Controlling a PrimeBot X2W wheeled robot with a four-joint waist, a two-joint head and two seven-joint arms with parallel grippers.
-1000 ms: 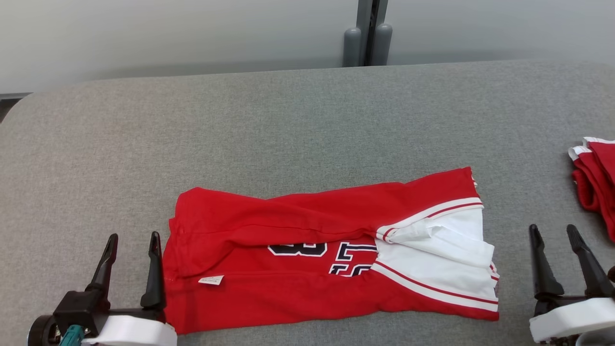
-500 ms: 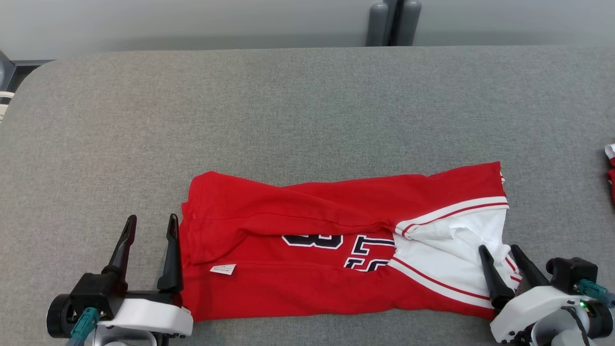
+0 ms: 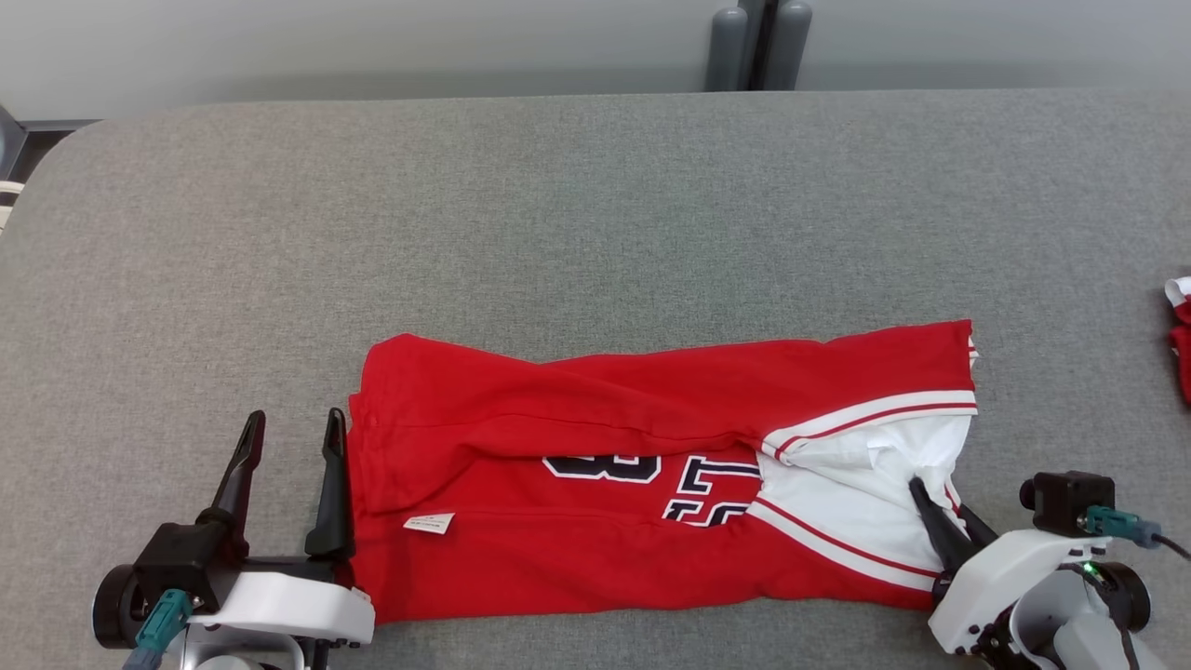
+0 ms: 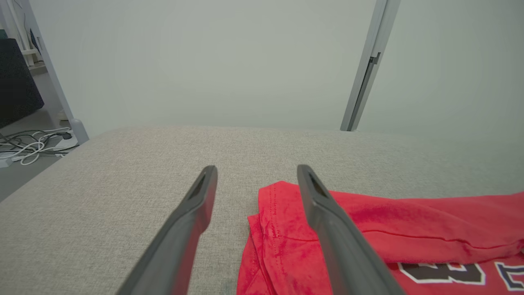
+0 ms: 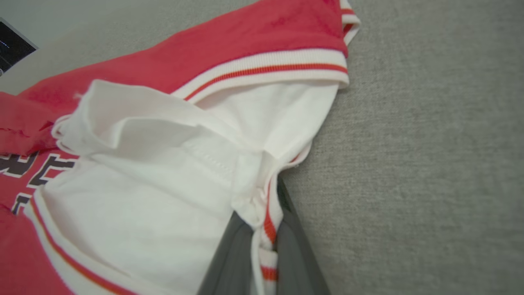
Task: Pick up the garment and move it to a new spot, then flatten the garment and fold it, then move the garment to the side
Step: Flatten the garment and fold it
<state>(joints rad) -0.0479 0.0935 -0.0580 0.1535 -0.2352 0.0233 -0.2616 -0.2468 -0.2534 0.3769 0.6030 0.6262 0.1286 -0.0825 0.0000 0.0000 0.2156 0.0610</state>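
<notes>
Red cloth [image 3: 1180,321] lies at right edge; grey table [image 3: 558,214] spreads across upper frame. Right gripper [image 3: 938,502] pinches the white hem of jersey [image 3: 577,437]; left gripper [image 3: 294,419] gapes beside its left end.

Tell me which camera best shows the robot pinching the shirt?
The right wrist view: the right gripper clamps the shirt's striped edge close up. The head view shows that pinch small; the left wrist view shows the shirt's red end.

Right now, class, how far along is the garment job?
Done: the garment lies folded lengthwise on the table. In hand: the right hand pinches its striped white edge; the left hand is open at the red end. Left: finishing folds, moving it aside.
</notes>
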